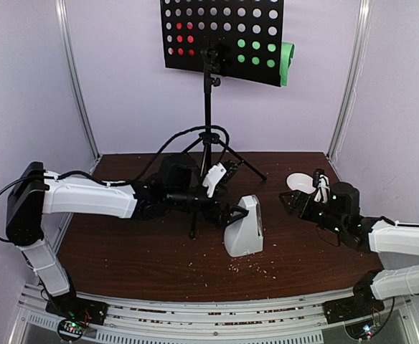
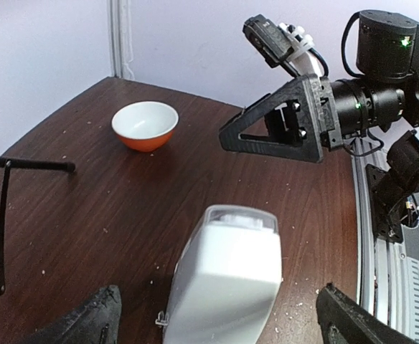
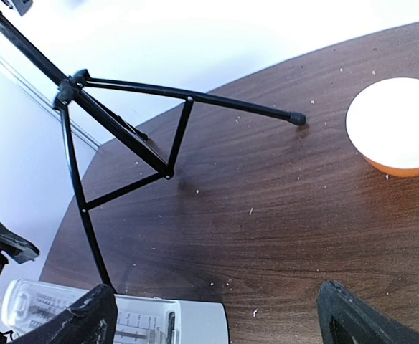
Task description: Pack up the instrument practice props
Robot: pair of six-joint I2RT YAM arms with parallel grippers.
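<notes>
The white pyramid metronome (image 1: 244, 228) stands near the middle of the table under its clear cover. My left gripper (image 1: 229, 213) is just left of it, open, its fingers (image 2: 87, 324) on either side of the metronome (image 2: 227, 279) without touching. My right gripper (image 1: 295, 203) hangs open to the metronome's right; in its wrist view the gripper (image 3: 220, 319) is above bare table, the metronome (image 3: 123, 320) at lower left. The black perforated music stand (image 1: 224, 32) rises at the back on tripod legs (image 3: 123, 129), with red sheet (image 1: 184, 43) and green sheet (image 1: 287, 63) on its far side.
A small orange-and-white bowl (image 1: 299, 181) sits at the back right, beside my right wrist; it also shows as the bowl (image 2: 146, 125) and the bowl (image 3: 396, 125). Crumbs dot the brown table (image 1: 145, 258). My left arm's black cable arches in front of the stand. Metal frame posts flank the table.
</notes>
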